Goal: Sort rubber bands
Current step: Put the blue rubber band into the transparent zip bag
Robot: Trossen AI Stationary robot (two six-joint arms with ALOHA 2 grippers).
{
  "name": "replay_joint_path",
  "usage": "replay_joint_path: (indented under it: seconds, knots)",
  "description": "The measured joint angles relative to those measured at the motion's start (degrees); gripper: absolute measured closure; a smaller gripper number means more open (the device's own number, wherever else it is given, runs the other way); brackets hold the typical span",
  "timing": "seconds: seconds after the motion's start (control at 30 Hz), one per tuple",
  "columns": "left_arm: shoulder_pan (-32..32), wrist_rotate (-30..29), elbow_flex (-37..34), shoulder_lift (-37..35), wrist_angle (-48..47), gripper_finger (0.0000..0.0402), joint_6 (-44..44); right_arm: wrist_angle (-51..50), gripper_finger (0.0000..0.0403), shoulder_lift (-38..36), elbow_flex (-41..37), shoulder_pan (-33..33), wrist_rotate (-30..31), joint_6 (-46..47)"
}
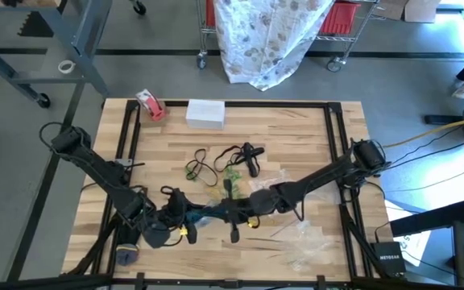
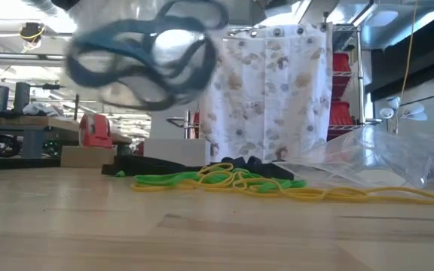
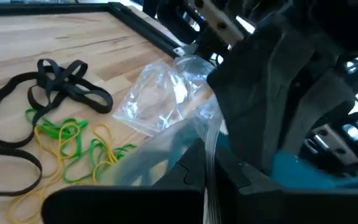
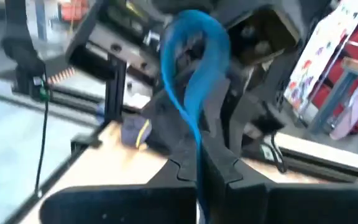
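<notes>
Grippers meet low in the high view: right gripper (image 4: 199, 163) is clenched on blue rubber bands (image 4: 191, 68), left gripper (image 3: 209, 177) grasps a clear bag (image 3: 160, 99) (other bands (image 1: 216, 165) lie mid-table).

rubber bands (image 1: 220, 165): black, green, yellow loops tangled loose mid-table | blue bands (image 4: 191, 68): bunched, lifted off table
</notes>
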Motion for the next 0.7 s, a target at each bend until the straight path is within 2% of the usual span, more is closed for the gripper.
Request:
replay_joint_path:
  seconds: [0.1, 0.4, 0.7]
  knots:
    - [-0.3, -0.2, 0.0, -0.5, -0.2, 0.0401, 0.3, -5.7, 0.0402, -0.1, 0.1, 0.4, 1.5, -0.6]
    - [-0.4, 0.6, 0.0, -1.6, 0.3, 0.0402, 0.0, -18.5, 0.0402, 0.0, 0.0, 1.5, 13.9, 0.2]
    - [-0.7, 2.6, 0.0, -1.8, -5.5, 0.0402, -6.1, -15.0, 0.0402, -2.1, -0.1, 1.5, 20.7, 5.7]
